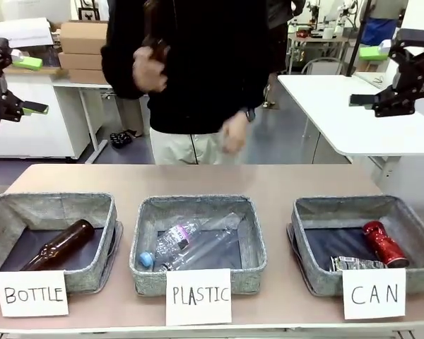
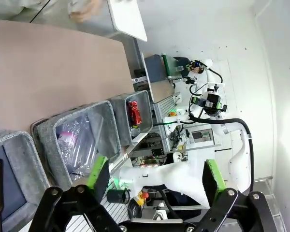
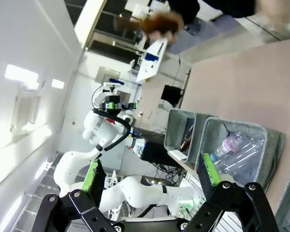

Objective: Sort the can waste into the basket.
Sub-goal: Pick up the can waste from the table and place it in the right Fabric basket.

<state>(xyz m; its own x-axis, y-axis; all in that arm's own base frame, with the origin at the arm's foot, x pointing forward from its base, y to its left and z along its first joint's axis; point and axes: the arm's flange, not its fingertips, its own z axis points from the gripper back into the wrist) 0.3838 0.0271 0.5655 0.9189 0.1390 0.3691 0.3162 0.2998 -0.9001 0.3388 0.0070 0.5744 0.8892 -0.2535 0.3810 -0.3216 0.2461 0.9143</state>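
Both cans already lie in the CAN basket: the red can and the dented silver can, its long axis across the basket. They sit well below and forward of the right gripper, the nearer one. The left gripper hangs far aside. Both spread wide, holding nothing.
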